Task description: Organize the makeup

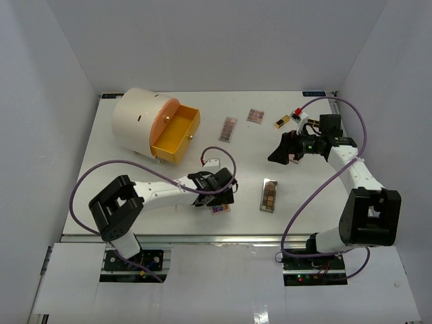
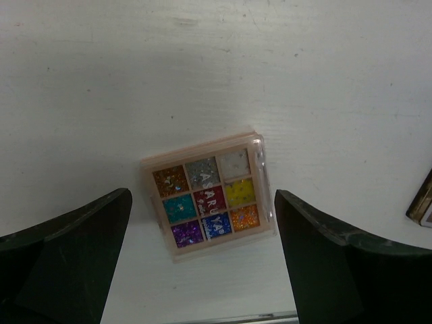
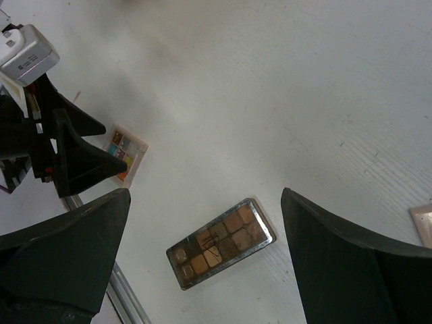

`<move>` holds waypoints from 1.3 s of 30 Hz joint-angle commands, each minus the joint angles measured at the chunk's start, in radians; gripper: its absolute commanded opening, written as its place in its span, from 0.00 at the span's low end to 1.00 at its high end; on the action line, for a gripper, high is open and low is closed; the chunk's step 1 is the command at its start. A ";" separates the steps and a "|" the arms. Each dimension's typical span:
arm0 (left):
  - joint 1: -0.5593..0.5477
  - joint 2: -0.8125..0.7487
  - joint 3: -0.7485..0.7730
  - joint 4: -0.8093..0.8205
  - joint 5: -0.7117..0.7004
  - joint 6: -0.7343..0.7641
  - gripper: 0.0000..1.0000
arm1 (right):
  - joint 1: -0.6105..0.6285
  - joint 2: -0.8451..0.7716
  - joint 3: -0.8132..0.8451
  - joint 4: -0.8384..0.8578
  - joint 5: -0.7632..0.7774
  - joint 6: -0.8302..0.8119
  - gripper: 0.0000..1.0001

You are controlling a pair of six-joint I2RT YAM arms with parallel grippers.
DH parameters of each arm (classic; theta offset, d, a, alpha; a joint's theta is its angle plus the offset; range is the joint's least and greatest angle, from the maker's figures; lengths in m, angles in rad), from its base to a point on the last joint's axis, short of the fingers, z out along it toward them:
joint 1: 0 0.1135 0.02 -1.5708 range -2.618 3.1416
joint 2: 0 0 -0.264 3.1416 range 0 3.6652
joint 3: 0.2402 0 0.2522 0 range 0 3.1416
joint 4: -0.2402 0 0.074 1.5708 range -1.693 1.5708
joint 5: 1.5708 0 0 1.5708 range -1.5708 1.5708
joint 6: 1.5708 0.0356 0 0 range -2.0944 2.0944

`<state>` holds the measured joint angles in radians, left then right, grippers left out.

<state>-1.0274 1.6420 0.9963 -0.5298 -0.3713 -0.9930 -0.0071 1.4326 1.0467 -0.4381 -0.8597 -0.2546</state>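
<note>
A white table [image 1: 243, 162] boxed in by plain white walls carries the whole job; at its back left stands a cream cylinder [image 1: 138, 118] with its orange drawer [image 1: 177, 137] pulled open, and no item shows inside it in the top view. The left gripper [image 2: 202, 202] hangs low over the near edge with its jaws spread wide and nothing in them; the glitter palette [image 2: 210, 196] lies flat on the table between the two fingers, touched by neither. The right gripper [image 3: 204, 196] is likewise released and empty, raised over mid-table; the brown palette [image 3: 221, 243] lies below it, apart from both fingers. Further back a pink palette [image 1: 229, 128], a small palette [image 1: 255, 115] and a gold lipstick tube [image 1: 280, 122] lie scattered in a loose row. As I judge it, the organizing has barely begun; every piece in view is out on the table, and each has yet to be picked up and put away, the glitter palette most likely first.
</note>
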 commanded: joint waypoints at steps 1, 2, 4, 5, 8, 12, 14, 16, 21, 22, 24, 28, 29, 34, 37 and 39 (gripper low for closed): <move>-0.010 0.040 0.069 -0.023 -0.064 -0.097 0.98 | -0.005 -0.039 -0.018 0.071 -0.028 0.016 0.99; -0.010 0.053 0.073 -0.024 -0.068 -0.106 0.98 | -0.005 -0.041 -0.019 0.071 -0.029 0.015 0.99; -0.010 0.075 0.079 -0.038 -0.077 -0.132 0.98 | -0.005 -0.045 -0.022 0.071 -0.037 0.013 0.99; -0.010 0.085 0.082 -0.047 -0.079 -0.152 0.98 | -0.005 -0.046 -0.024 0.071 -0.039 0.012 0.99; -0.013 0.114 0.084 -0.062 -0.077 -0.190 0.95 | -0.007 -0.052 -0.029 0.071 -0.045 0.007 0.99; -0.038 0.146 0.092 -0.072 -0.096 -0.219 0.91 | -0.007 -0.060 -0.031 0.071 -0.051 0.006 0.99; -0.052 0.169 0.106 -0.094 -0.113 -0.222 0.86 | -0.007 -0.061 -0.033 0.071 -0.055 0.006 0.99; -0.069 0.194 0.116 -0.119 -0.130 -0.231 0.81 | -0.008 -0.061 -0.033 0.071 -0.058 0.005 0.99; -0.091 0.206 0.089 -0.124 -0.135 -0.241 0.55 | -0.008 -0.071 -0.036 0.071 -0.064 0.003 0.99; -0.096 0.202 0.087 -0.125 -0.139 -0.239 0.48 | -0.009 -0.072 -0.036 0.070 -0.064 0.003 0.99; -0.102 0.193 0.091 -0.136 -0.154 -0.221 0.36 | -0.010 -0.074 -0.038 0.071 -0.066 0.002 0.99; -0.136 0.143 0.135 -0.164 -0.242 -0.130 0.21 | -0.010 -0.078 -0.042 0.071 -0.068 -0.002 0.99; -0.148 0.128 0.156 -0.168 -0.284 -0.083 0.20 | -0.010 -0.079 -0.043 0.071 -0.068 -0.004 0.99; -0.165 0.043 0.202 -0.171 -0.446 0.182 0.06 | -0.010 -0.081 -0.045 0.071 -0.064 -0.010 0.98; -0.156 -0.001 0.227 -0.184 -0.554 0.291 0.02 | -0.010 -0.083 -0.047 0.071 -0.064 -0.014 0.98; -0.135 -0.021 0.250 -0.198 -0.586 0.338 0.02 | -0.010 -0.081 -0.046 0.070 -0.064 -0.016 0.98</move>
<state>-1.1943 1.7315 1.1765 -0.6988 -0.7782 -0.8481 -0.0128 1.3804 1.0085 -0.3903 -0.8974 -0.2502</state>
